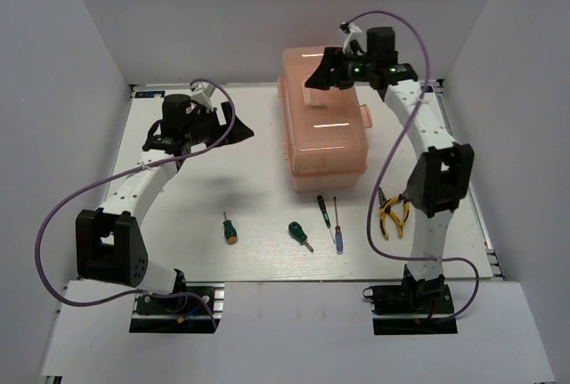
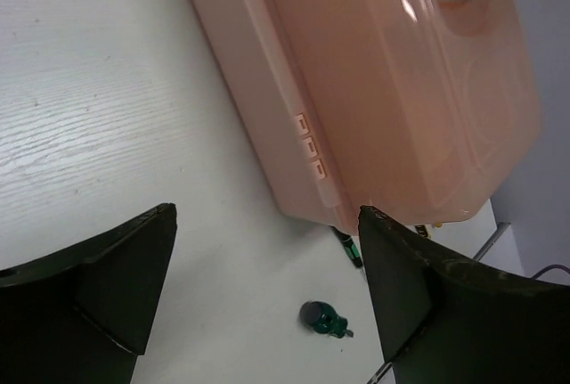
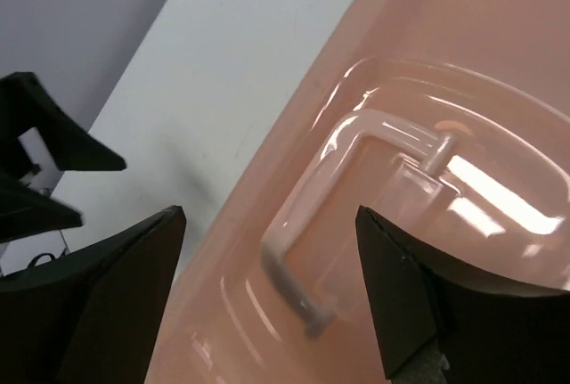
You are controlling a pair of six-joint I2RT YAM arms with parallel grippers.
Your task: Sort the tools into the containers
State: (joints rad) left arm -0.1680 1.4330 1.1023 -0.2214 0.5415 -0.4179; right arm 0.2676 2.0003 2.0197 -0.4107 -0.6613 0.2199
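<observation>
The right gripper (image 1: 319,75), wide and empty, hangs over the toolbox (image 1: 325,139) handle (image 3: 307,188), probably to open it; the left gripper (image 1: 239,133), also wide, is beside.

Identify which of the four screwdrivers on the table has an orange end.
The stubby green-handled screwdriver lying farthest left, apart from the rest. The other stubby screwdriver, the dark-green thin screwdriver and the blue thin screwdriver show no orange.

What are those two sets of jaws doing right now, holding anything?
Left gripper: jaws open, holding nothing.
Right gripper: jaws open over the toolbox handle, holding nothing.
</observation>
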